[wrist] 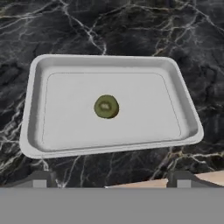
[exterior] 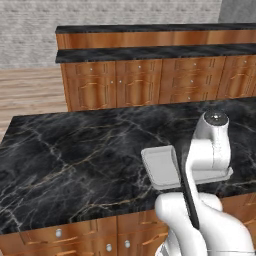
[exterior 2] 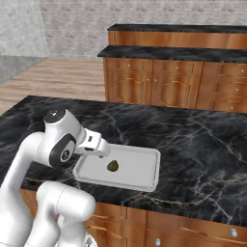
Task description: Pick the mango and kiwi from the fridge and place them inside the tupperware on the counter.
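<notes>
Black marble counter (exterior 2: 193, 144) with white veins fills the foreground; a two-tiered back counter (exterior 2: 183, 48) stands at 12 o'clock. Tupperware (wrist: 39, 70) rests flat near the front edge, kiwi (wrist: 106, 106) lying at its centre. Gripper (wrist: 111, 178) hovers above at 6 o'clock, jaws spread wide, holding nothing.

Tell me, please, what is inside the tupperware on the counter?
Inside the tupperware lies one kiwi, near the middle of its floor. The rest of the floor is bare in the hand view. In the left base view the arm covers most of the container.

Rendered kitchen, black marble counter (exterior: 75, 160) over wooden cabinet doors (exterior: 75, 240), two-tiered back counter (exterior: 150, 52), plank floor (exterior: 30, 90)
</notes>
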Motion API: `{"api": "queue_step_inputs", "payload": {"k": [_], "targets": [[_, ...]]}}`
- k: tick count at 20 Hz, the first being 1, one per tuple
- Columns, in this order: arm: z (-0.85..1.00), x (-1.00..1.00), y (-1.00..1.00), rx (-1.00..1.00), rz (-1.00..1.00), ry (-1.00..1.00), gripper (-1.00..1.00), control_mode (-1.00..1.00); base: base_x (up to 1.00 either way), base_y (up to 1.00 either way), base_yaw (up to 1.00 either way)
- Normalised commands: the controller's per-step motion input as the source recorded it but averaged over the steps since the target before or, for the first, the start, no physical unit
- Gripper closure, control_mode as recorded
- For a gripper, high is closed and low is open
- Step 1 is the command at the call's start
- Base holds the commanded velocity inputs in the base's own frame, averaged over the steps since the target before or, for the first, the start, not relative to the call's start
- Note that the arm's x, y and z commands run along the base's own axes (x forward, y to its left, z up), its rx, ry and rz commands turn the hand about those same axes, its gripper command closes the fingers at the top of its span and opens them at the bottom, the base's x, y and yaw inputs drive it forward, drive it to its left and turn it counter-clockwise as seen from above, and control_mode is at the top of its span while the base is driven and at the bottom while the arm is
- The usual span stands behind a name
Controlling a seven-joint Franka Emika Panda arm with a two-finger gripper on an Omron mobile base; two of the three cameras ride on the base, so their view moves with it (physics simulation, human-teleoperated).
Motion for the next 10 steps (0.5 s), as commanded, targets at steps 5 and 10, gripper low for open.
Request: {"api": "queue_step_inputs", "payload": {"k": [5, 10], "targets": [[0.59, -0.91, 0.19, 0.24, -0.23, -0.06, -1.0, -1.0, 0.0, 0.0, 0.0], [0.42, -0.82, 0.25, 0.19, -0.06, -0.02, -1.0, -1.0, 0.0, 0.0, 0.0]]}}
